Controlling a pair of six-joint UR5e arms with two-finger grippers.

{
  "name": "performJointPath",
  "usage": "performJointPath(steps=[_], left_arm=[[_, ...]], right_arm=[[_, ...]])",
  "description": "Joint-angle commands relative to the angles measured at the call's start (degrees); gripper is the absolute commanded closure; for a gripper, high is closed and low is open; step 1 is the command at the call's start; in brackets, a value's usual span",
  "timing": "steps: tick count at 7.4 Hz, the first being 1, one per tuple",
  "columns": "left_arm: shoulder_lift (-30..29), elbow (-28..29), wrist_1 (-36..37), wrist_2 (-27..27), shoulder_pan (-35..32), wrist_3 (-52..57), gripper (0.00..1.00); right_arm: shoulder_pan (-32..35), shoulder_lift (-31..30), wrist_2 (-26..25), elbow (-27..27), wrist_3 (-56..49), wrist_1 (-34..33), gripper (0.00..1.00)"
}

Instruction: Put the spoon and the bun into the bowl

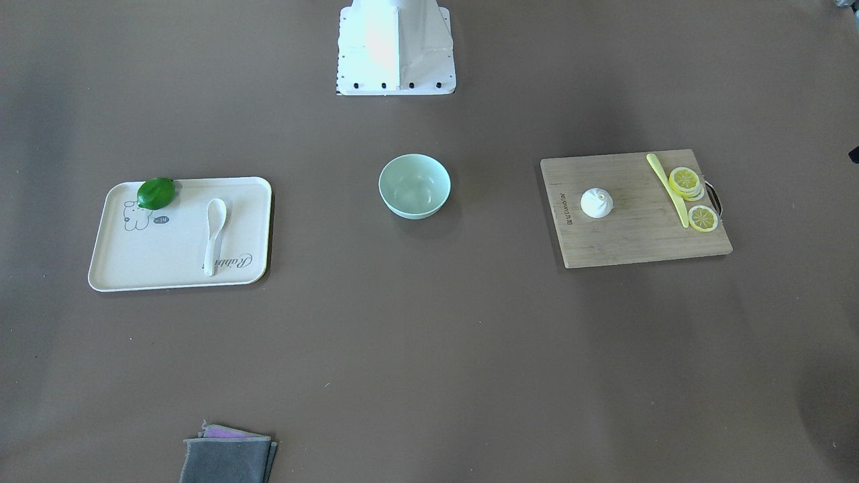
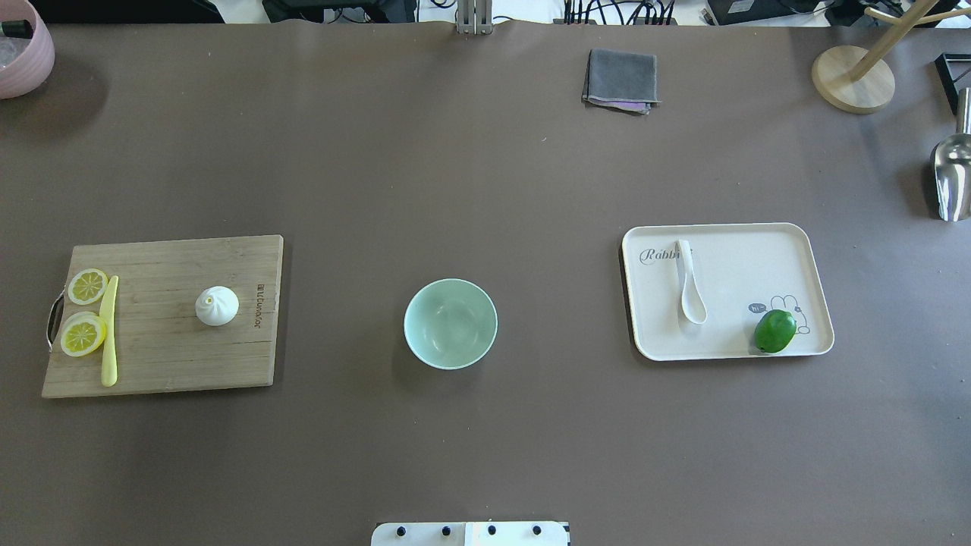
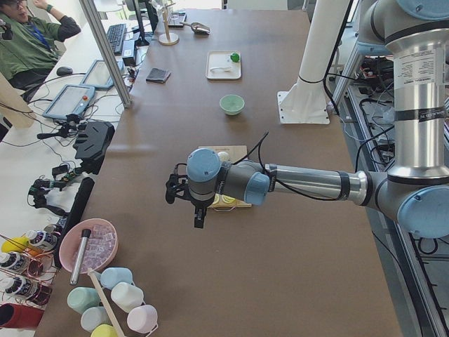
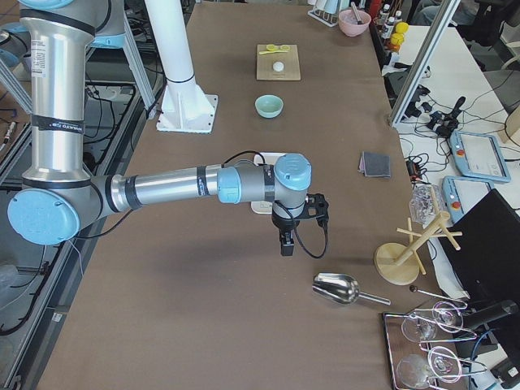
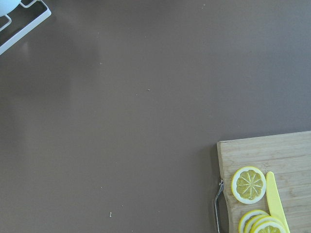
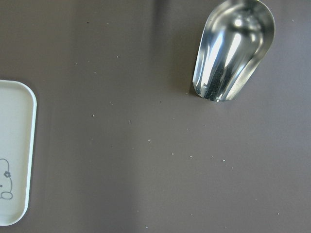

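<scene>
The white spoon [image 2: 689,284] lies on a cream tray [image 2: 758,250] right of centre, its head toward the robot. The white bun [image 2: 217,305] sits on a wooden cutting board [image 2: 167,356] at the left. The mint-green bowl [image 2: 450,324] stands empty between them. In the exterior left view, my left gripper [image 3: 199,217] hangs over the table's left end, beyond the board. In the exterior right view, my right gripper [image 4: 286,245] hangs past the tray, near a metal scoop [image 4: 335,288]. I cannot tell whether either is open or shut. The left wrist view shows part of the board, the right one the tray's edge and the scoop.
A green lime [image 2: 774,331] shares the tray. Lemon slices [image 2: 83,334] and a yellow knife [image 2: 109,334] lie on the board's left side. A folded grey cloth [image 2: 620,80], a wooden stand [image 2: 853,76] and a pink bowl [image 2: 23,49] sit along the far edge.
</scene>
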Motion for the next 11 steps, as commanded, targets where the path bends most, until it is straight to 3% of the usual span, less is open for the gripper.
performJointPath(steps=[1, 5, 9, 10, 11], left_arm=[[0.5, -0.2, -2.8, 0.0, 0.0, 0.0, 0.02], [-1.5, -0.7, -6.0, 0.0, 0.0, -0.1, 0.02], [-2.1, 1.5, -13.5, 0.7, -0.1, -0.4, 0.02], [-2.1, 1.0, -13.7, 0.5, -0.3, 0.0, 0.02], [-2.3, 0.9, -14.9, 0.5, -0.3, -0.5, 0.02]], right_arm=[[0.0, 1.1, 0.0, 0.0, 0.0, 0.0, 0.00], [0.1, 4.4, 0.0, 1.9, 1.4, -0.1, 0.00], [1.8, 11.9, 0.3, 5.9, 23.8, 0.0, 0.00], [1.8, 11.6, 0.1, 6.7, 18.8, 2.0, 0.00], [1.8, 9.2, -0.1, 5.4, 14.2, 8.3, 0.00]])
